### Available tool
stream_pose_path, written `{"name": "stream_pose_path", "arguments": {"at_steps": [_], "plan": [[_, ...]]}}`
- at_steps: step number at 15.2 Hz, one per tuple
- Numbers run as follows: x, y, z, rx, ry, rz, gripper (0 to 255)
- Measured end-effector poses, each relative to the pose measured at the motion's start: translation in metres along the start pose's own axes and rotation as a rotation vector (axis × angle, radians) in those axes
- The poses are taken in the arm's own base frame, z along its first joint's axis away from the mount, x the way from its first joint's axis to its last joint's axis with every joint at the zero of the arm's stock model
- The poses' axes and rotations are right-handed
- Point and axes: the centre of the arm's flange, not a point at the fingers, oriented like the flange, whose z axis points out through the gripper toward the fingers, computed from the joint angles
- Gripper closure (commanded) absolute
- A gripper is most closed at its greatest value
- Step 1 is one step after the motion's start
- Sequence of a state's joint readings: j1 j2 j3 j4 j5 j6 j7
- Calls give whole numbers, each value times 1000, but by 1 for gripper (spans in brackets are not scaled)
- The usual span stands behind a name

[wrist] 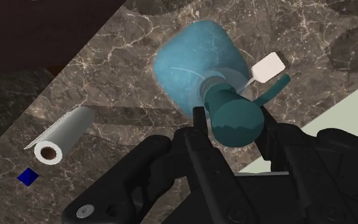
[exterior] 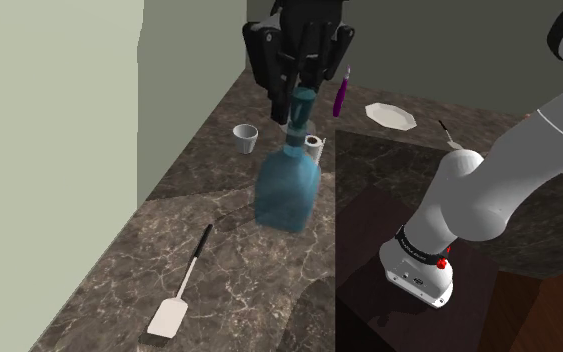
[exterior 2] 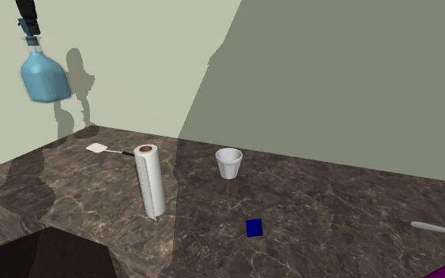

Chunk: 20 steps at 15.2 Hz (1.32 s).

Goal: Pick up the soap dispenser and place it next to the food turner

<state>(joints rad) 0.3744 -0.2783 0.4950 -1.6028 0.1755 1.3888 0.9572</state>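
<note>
Grips the soap dispenser (exterior: 289, 185) by its teal pump head with the black gripper (exterior: 303, 92), fingers parted by the width of that head and pressed against both its sides. Holds it clear of the dark marbled counter (exterior: 229, 290), blue translucent body hanging tilted below the hand. In the shoulder view, hangs in front of a paper towel roll (exterior: 314, 142) and near a white cup (exterior: 246, 137), well apart from the food turner (exterior: 182, 288), lying flat on the counter closer to the camera with white blade toward the lower edge and black handle pointing back toward the bottle. Farther back there, takes in a white plate (exterior: 391, 116) and a slim purple object (exterior: 341, 95). From the second exterior view, makes the height plain: soap dispenser (exterior 2: 45, 75) up at the left against the pale wall (exterior 2: 173, 63), far above the counter, gripper (exterior 2: 29, 24) at the top corner. Adds, too, the paper towel roll (exterior 2: 149, 180) standing upright between food turner (exterior 2: 102, 148) and cup (exterior 2: 229, 163), plus a small blue square (exterior 2: 254, 227) flat on the counter. Through the wrist view, looks down past gripper (wrist: 231, 119) and soap dispenser (wrist: 190, 60) onto the counter, with the food turner (wrist: 268, 65) blade peeking out just beyond the bottle, and paper towel roll (wrist: 60, 135) and blue square (wrist: 28, 176) off to the other side
</note>
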Motion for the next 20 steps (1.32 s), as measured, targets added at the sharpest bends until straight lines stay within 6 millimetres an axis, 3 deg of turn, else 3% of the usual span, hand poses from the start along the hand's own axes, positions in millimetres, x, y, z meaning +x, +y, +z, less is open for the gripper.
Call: {"name": "stream_pose_path", "arguments": {"at_steps": [20], "plan": [[-4,-1,102,0,0,2,255]]}}
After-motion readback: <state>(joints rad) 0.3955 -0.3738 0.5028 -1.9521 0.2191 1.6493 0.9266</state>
